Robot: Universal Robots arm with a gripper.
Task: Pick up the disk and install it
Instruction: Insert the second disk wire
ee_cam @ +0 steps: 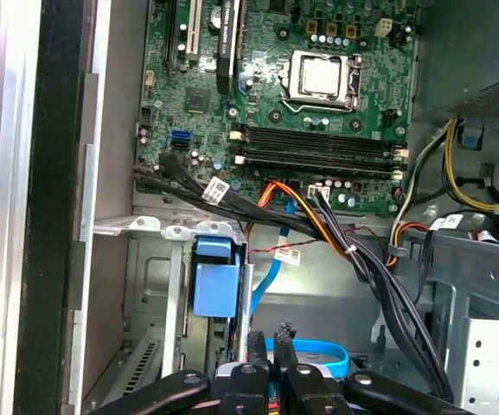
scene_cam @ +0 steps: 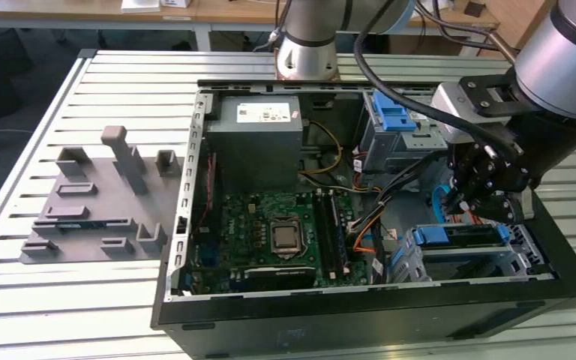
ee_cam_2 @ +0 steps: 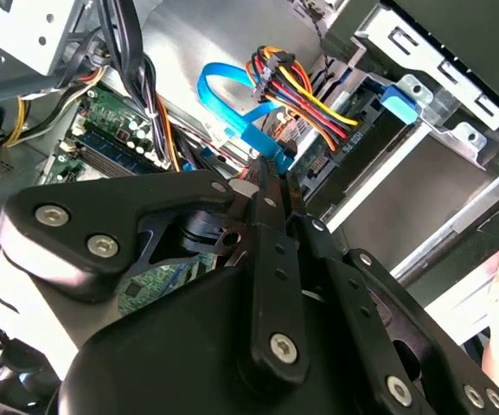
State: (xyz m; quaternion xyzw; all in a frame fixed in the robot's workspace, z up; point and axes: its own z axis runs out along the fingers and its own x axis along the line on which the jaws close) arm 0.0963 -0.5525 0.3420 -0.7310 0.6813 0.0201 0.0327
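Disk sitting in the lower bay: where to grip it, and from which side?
Likely the blue bracket tab at the end of the disk that faces the motherboard, coming down through the case's open side. The disk stands on its long edge in its bay with metal rails along its long edges, so that end looks the most reachable. Cables crowd there, so keep off them.
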